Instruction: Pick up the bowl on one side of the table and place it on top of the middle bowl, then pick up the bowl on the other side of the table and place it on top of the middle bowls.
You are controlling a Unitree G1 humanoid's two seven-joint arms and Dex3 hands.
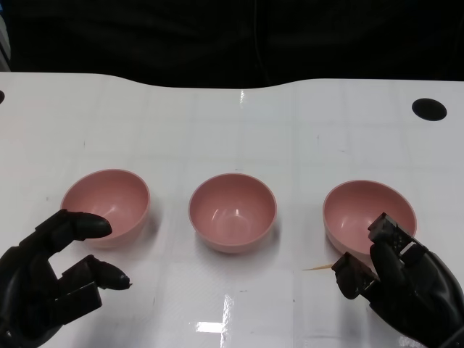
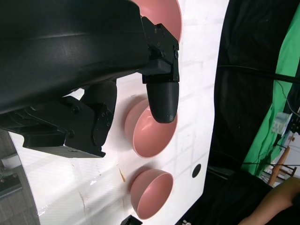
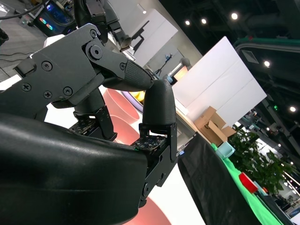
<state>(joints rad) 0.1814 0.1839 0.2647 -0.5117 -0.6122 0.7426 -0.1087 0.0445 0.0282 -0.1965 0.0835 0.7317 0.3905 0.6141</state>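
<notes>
Three pink bowls stand in a row on the white table point(image 1: 232, 130): the left bowl point(image 1: 106, 203), the middle bowl point(image 1: 233, 212) and the right bowl point(image 1: 362, 210). My left hand point(image 1: 47, 279) hovers just in front of the left bowl, fingers spread and holding nothing. My right hand point(image 1: 402, 283) is at the near rim of the right bowl, fingers nearly closed, one fingertip point(image 1: 388, 230) over the rim. The left wrist view shows the left hand's fingers point(image 2: 161, 96) before the middle bowl point(image 2: 152, 138). In the right wrist view, pink bowl surface point(image 3: 123, 107) shows behind the fingers point(image 3: 157, 105).
A thin pale sliver point(image 1: 317, 268) lies on the table between the middle and right bowls. A black round hole point(image 1: 429, 109) sits at the far right of the table. The table's far edge meets a dark backdrop. A person's arm point(image 2: 274, 206) shows beyond the table.
</notes>
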